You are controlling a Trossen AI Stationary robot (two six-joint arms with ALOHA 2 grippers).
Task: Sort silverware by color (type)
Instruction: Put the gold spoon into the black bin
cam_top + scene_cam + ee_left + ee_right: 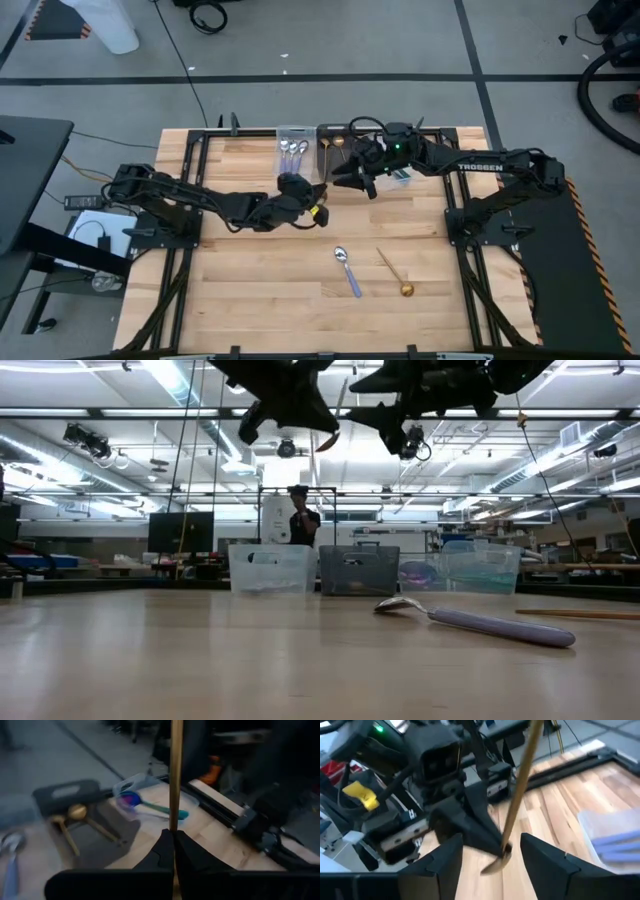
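Observation:
A gold spoon (520, 785) stands nearly upright in the air over the table's far middle, bowl (328, 442) down. My left gripper (173, 834) is shut on it. My right gripper (492, 845) is open, with a finger on either side of the spoon's lower end, and I see no touch. In the high view the two grippers meet, the left (322, 192) beside the right (346, 180). A spoon with a silver bowl and a bluish handle (347, 270) and another gold spoon (394, 273) lie flat on the near part of the table. My left gripper pinches the gold spoon's handle just above the bowl (506, 845) between its two fingertips. The fingers come at it about level, from the table's left, and lie across the handle. The spoon is lifted clear, and its handle (175, 775) rises past the fingers.
Three small bins stand at the far edge: a clear one with silver spoons (293, 150), a dark one with gold spoons (332, 142) and a clear one with a blue-green spoon (150, 806). Bare wood lies on the near left.

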